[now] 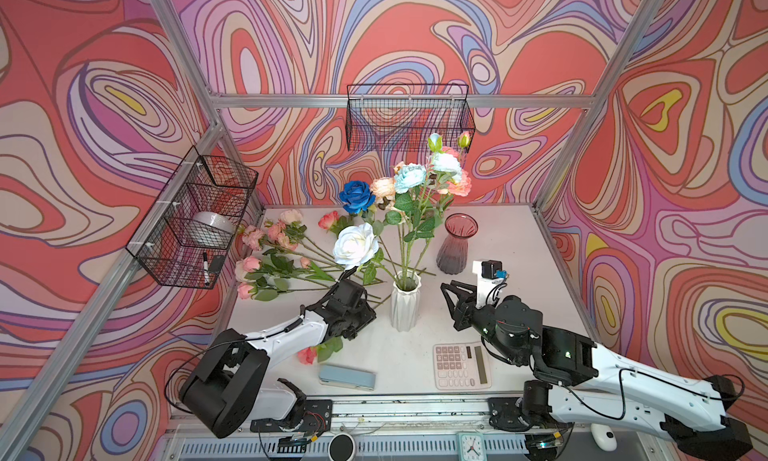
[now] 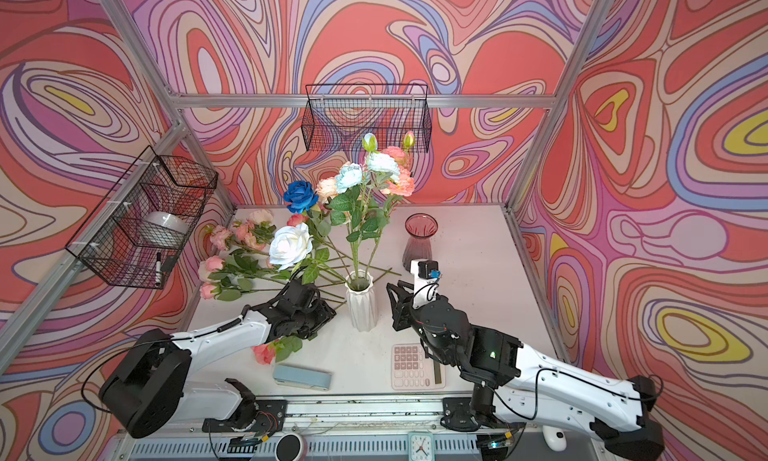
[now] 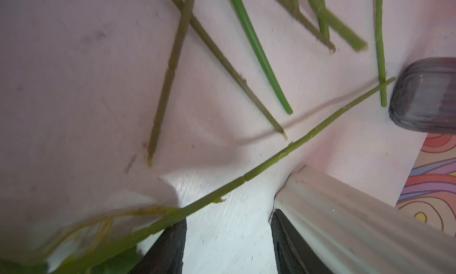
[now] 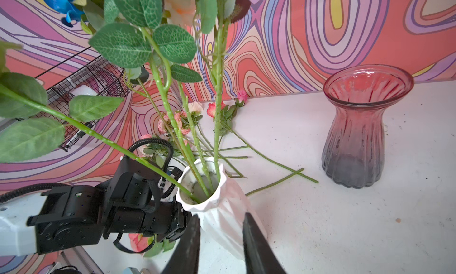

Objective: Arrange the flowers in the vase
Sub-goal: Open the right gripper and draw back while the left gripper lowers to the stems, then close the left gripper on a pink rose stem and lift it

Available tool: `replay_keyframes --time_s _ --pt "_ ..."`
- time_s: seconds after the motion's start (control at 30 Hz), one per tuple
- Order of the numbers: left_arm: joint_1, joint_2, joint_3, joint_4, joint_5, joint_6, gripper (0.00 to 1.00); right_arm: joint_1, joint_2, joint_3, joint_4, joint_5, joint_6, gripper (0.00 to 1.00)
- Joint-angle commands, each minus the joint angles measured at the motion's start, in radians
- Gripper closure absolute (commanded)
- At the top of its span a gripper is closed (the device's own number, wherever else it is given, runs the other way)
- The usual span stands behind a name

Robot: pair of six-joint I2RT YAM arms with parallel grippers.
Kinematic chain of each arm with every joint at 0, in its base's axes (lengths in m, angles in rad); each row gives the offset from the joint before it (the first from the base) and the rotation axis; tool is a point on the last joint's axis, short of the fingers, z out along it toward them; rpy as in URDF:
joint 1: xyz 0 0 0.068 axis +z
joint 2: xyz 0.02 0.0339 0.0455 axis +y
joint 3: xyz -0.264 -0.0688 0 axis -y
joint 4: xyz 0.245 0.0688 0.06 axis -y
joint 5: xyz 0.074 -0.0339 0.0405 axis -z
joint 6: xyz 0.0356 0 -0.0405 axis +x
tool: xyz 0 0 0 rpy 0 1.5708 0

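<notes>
A white ribbed vase (image 1: 405, 303) stands mid-table and holds several flowers (image 1: 415, 176) with pale blue, peach and pink heads. A deep blue rose (image 1: 356, 195) and a white rose (image 1: 356, 245) lean out to its left. More pink flowers (image 1: 270, 247) lie loose at the back left, and one pink flower (image 1: 307, 355) lies under the left arm. My left gripper (image 3: 228, 217) sits low beside the vase's left side, open. A green stem (image 3: 271, 161) crosses one fingertip, but nothing is between the jaws. My right gripper (image 1: 446, 290) hovers right of the vase, open and empty.
A red-to-grey glass vase (image 1: 455, 243) stands empty at the back right. A calculator (image 1: 461, 365) and a pale blue stapler (image 1: 347, 378) lie near the front edge. Wire baskets hang on the back wall (image 1: 409, 118) and the left wall (image 1: 195, 218). Loose stems (image 3: 256, 50) fan across the table behind the white vase.
</notes>
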Motion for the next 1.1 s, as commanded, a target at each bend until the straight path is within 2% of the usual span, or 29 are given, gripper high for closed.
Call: replay_keyframes --time_s 0.0,0.27,0.5,0.7,0.9,1.07 --pt "0.049 0.044 0.056 -0.059 -0.090 0.077 0.44 0.005 -0.018 -0.017 -0.021 0.020 0.008 0.70" --pt "0.166 0.161 0.154 -0.091 -0.159 0.161 0.41 0.006 -0.021 -0.018 -0.026 0.024 0.010 0.70" --pt "0.227 0.244 0.195 -0.047 -0.164 0.138 0.41 0.005 -0.028 -0.018 -0.030 0.025 0.010 0.71" --pt "0.238 0.280 0.217 -0.036 -0.150 0.059 0.56 0.004 -0.028 -0.018 -0.032 0.029 0.008 0.71" --pt "0.256 0.308 0.203 0.054 -0.110 -0.090 0.62 0.006 -0.029 -0.015 -0.032 0.032 0.002 0.71" --pt "0.271 0.301 0.245 0.046 -0.150 -0.150 0.69 0.004 -0.032 -0.007 -0.044 0.031 -0.002 0.71"
